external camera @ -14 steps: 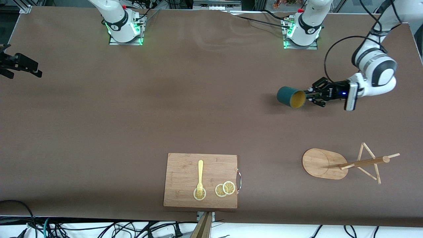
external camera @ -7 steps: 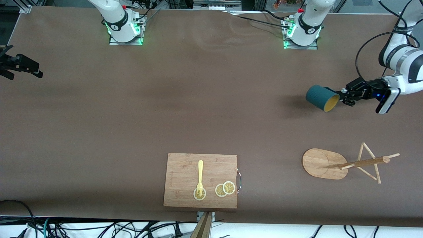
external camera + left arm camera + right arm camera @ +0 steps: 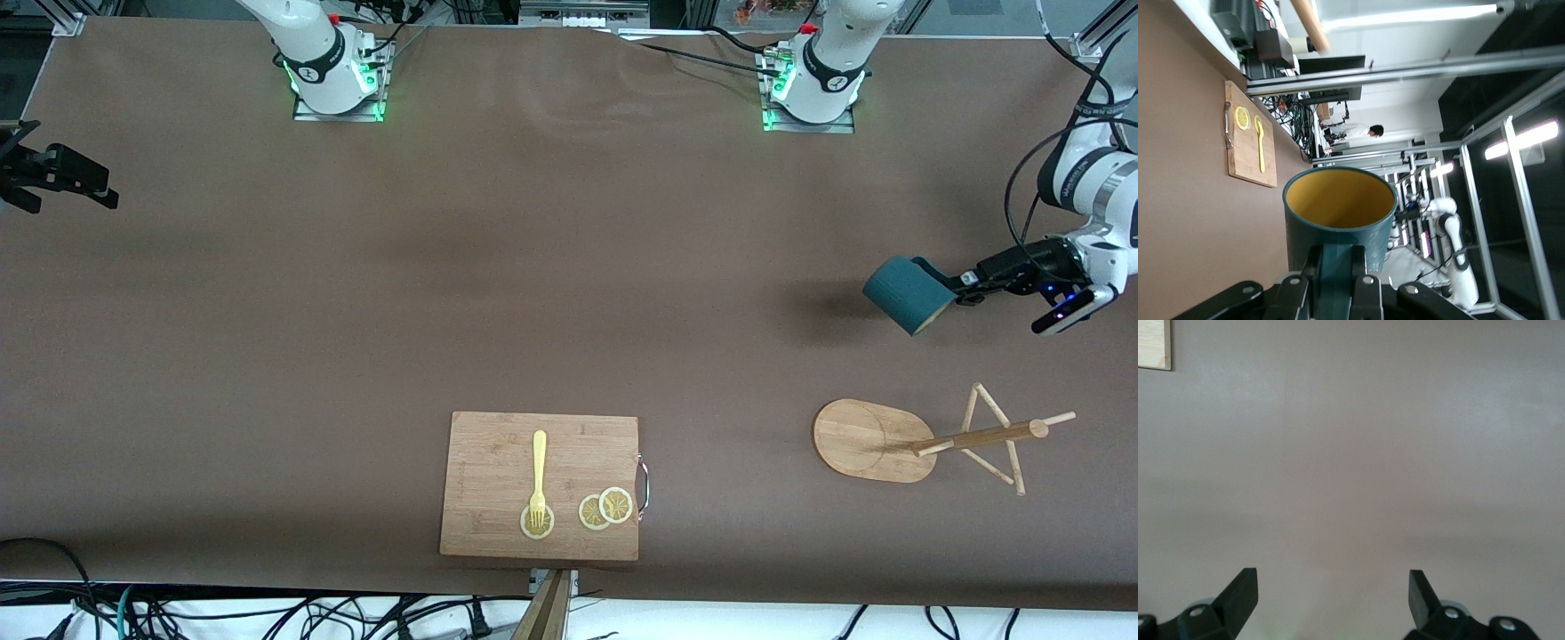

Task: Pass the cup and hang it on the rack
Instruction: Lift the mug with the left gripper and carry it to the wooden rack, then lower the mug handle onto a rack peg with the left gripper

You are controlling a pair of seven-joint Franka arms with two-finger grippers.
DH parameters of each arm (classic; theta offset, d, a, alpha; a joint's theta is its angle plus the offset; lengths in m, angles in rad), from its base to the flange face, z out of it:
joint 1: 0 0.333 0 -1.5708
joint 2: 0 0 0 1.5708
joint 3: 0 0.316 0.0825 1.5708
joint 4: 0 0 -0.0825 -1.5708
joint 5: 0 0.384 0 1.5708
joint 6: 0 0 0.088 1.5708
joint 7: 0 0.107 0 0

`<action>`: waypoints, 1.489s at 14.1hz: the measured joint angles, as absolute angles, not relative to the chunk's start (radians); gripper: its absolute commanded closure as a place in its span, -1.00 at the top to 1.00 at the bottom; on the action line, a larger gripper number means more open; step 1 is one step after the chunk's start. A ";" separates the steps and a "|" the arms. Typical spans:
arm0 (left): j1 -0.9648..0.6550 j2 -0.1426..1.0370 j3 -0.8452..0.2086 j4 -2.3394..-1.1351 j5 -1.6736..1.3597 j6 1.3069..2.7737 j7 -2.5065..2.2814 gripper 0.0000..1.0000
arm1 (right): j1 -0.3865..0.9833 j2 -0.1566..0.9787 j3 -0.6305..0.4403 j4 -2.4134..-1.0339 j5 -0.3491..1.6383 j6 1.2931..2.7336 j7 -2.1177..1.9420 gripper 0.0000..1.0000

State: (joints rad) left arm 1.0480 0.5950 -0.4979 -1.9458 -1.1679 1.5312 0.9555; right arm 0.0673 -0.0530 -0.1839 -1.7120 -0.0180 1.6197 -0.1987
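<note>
Front view shows the left gripper (image 3: 965, 291) in the air over the counter (image 3: 533, 267) at the left arm's end, clamped on the handle of the cup (image 3: 909, 294), which hangs tipped on its side with its mouth turned toward the arm. In the left wrist view the fingers (image 3: 1313, 267) pinch the teal handle from both sides, the tan interior of the cup (image 3: 1340, 220) open to the camera. The rack (image 3: 925, 437) stands on the counter nearer to the front camera than the ground under the cup, its oval base and thin pegs well apart from the mug. The right gripper (image 3: 58, 173) waits over the counter's edge at the right arm's end; the right wrist view shows its jaws spread wide, fingers (image 3: 1238, 593) holding nothing. The likely trouble lies in the hanging: the pegs are thin and angled, so a slightly off approach could catch the cup's wall instead of threading the handle, and a push on a peg might tip or slide the light rack. The grip on the handle alone may also let the cup swivel as the wrist turns. A plain brown cover spreads over the counter, with a cutting board (image 3: 540, 484) carrying a yellow fork (image 3: 539, 476) and lemon slices (image 3: 605, 508) near the front edge; cables trail below it.
</note>
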 measured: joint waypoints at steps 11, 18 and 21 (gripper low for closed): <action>1.005 0.688 -0.501 -1.764 -1.179 1.567 0.590 -1.00 | 0.069 -0.053 -0.183 -1.711 -0.019 1.618 -0.199 1.00; 0.996 0.757 -0.501 -1.671 -1.179 1.570 0.502 -1.00 | 0.069 -0.053 -0.183 -1.711 -0.019 1.618 -0.199 1.00; 0.988 0.787 -0.501 -1.642 -1.179 1.571 0.458 -1.00 | 0.069 -0.053 -0.183 -1.711 -0.019 1.617 -0.199 1.00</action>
